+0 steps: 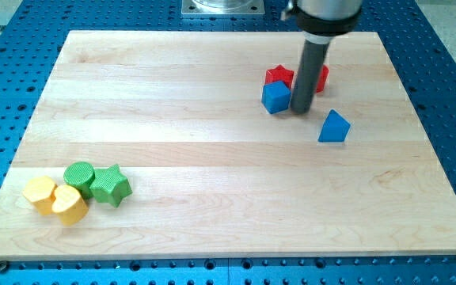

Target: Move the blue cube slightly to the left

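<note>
The blue cube point(275, 96) sits on the wooden board point(212, 158) at the view's upper right. My tip point(302, 109) is on the board right beside the cube's right side, touching or nearly touching it. A red block point(279, 76) lies just behind the cube. Another red block point(321, 77) shows behind the rod, partly hidden by it.
A blue triangular block point(334, 127) lies to the lower right of my tip. At the view's lower left sit a green cylinder point(78, 175), a green star point(111, 185), and two yellow blocks point(39, 194) point(70, 204). A blue perforated table point(6, 95) surrounds the board.
</note>
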You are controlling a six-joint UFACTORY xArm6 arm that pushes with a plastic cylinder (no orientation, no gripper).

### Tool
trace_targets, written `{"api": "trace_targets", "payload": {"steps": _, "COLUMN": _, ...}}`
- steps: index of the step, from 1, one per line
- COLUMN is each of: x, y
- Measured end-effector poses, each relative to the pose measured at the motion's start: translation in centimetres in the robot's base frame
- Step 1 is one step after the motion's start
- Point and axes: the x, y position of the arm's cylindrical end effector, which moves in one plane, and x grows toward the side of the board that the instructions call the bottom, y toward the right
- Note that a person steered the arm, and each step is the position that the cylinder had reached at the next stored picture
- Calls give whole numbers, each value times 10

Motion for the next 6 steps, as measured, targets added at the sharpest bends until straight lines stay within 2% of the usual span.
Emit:
{"api": "trace_targets", "payload": {"steps": 1, "x": 1, "y": -59}}
{"api": "trace_targets", "payload": {"steps": 3, "x": 44, "y": -100}}
{"api": "trace_targets", "payload": {"steps": 4, "x": 18, "y": -129}}
{"api": "trace_targets", "payload": {"steps": 6, "x": -15, "y": -83}}
